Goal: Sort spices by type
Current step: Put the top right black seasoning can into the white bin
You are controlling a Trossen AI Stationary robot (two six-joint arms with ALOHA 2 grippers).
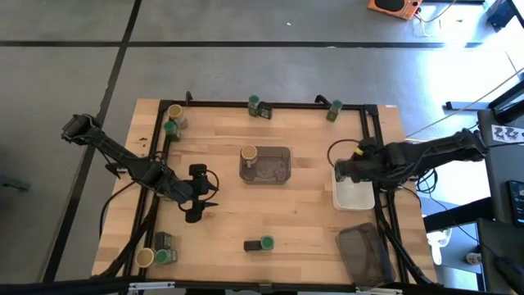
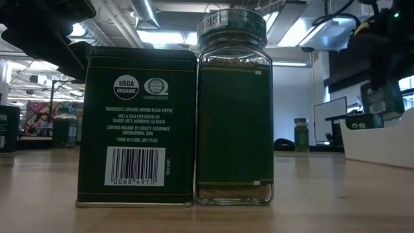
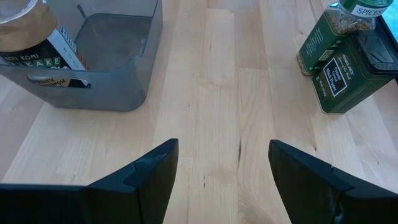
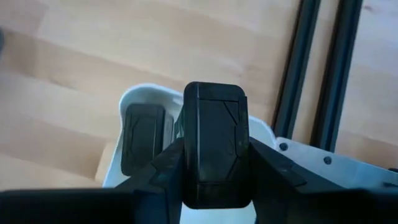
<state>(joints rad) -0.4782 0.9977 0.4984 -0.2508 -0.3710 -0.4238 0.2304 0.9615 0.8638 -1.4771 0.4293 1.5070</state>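
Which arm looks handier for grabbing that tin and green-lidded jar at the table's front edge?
Left, probably. The left gripper is open and empty, with the dark tin and green-lidded jar just ahead. The right gripper is over the white tray, already shut on another tin.

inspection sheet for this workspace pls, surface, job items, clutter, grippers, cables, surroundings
surface: wooden table inside a black frame.
job's things: tan-lid jar in the grey tray; green-lid jar and dark tin together near the front edge; more jars and tins at the back edge and the left corners.
clutter: white tray and dark tray on the right.
grippers: left gripper open over bare wood, holding nothing; right gripper shut on a dark tin above the white tray, where another tin lies.
cables: black leads along both arms.
surroundings: grey floor, orange object at the back.
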